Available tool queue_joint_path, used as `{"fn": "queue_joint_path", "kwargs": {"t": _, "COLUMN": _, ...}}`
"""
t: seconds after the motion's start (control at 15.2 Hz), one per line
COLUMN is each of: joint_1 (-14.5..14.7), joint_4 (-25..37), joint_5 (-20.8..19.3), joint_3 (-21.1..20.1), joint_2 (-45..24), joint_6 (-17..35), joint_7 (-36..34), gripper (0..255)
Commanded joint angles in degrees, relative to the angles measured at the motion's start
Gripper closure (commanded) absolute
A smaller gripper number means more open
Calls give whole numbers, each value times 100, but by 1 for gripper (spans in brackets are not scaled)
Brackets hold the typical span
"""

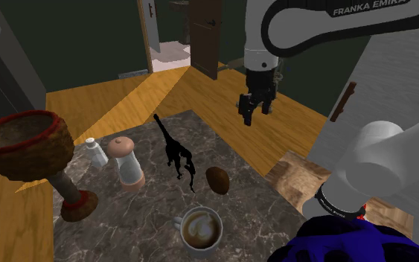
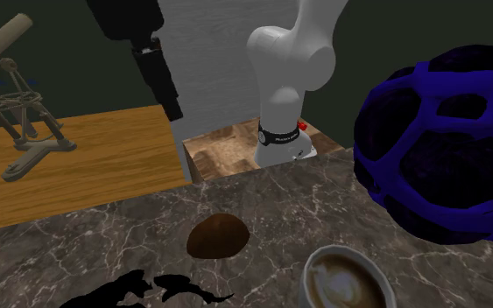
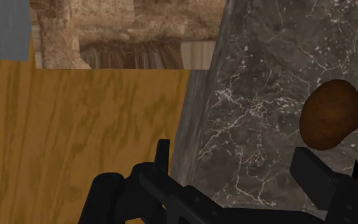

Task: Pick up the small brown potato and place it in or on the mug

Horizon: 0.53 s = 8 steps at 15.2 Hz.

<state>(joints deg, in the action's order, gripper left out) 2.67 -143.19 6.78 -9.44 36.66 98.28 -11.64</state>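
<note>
I judged that the step in hand was the reach for the potato, with nothing picked up yet. The small brown potato (image 1: 217, 179) lay on the marble desk (image 1: 260, 208), near the mug (image 1: 200, 229) but not touching it, and a black toy (image 1: 176, 155) stood just on its other side. The mug stood upright and looked full of coffee, so the potato would most likely have to rest on top. The pincer (image 1: 254, 104) hung high up, well apart from the potato, about over the desk's edge where the wood floor (image 3: 75, 127) began. In the wrist view its two fingers (image 3: 311, 168) stood wide apart with nothing between them, so it was released, holding nothing and touching nothing. The potato sat off to the side of one finger, not in the gap. To do this well, I thought I should first slide the pincer sideways until the potato sat in the middle of the gap, then go straight down and close across its narrow side. I would keep away from the black toy, which was drawn all black, so I could only guess it was some lizard.
</note>
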Motion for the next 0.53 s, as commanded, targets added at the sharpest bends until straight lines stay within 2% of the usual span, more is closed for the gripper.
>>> {"fn": "queue_joint_path", "kwargs": {"t": 0.0, "joint_1": 70, "joint_4": -24, "joint_5": 199, "joint_3": -168, "joint_2": -300, "joint_6": 256, "joint_7": -231, "gripper": 0}}
{"fn": "queue_joint_path", "kwargs": {"t": 0.46, "joint_1": 317, "joint_4": 66, "joint_5": 799, "joint_3": -719, "joint_2": -1424, "joint_6": 1100, "joint_7": -950, "gripper": 0}}
